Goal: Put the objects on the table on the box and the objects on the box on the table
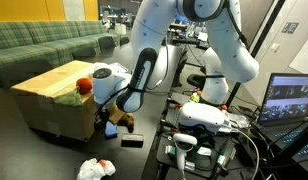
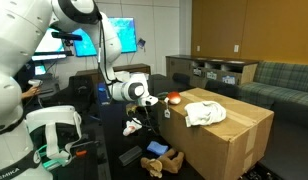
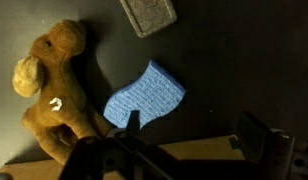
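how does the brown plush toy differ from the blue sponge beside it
The plush toy is brown with a paler patch; the blue sponge is plain light blue. The toy is bulky with limbs; the sponge is flat. The toy covers more of the view. Both lie on the dark table.

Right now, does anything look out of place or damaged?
The brown plush toy lies on its side on the table beside a blue sponge. A white cloth sits crumpled on the cardboard box. Nothing looks damaged.
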`<state>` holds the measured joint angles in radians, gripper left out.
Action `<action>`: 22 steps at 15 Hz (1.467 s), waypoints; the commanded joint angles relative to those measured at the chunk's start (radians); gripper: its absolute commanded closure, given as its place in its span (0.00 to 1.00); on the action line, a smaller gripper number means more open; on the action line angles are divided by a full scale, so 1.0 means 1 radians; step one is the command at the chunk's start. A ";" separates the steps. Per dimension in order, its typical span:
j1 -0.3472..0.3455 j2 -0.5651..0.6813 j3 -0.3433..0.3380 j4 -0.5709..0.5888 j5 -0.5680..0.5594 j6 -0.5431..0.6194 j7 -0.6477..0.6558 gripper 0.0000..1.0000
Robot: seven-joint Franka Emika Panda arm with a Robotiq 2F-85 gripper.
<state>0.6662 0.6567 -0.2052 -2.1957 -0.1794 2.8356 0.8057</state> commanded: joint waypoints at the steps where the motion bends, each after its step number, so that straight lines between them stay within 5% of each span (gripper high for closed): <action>1: 0.007 0.020 -0.021 -0.020 0.037 0.056 0.062 0.00; 22: -0.033 0.187 0.012 0.048 0.253 0.129 0.155 0.00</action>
<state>0.6537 0.8168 -0.2133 -2.1794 0.0401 2.9355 0.9587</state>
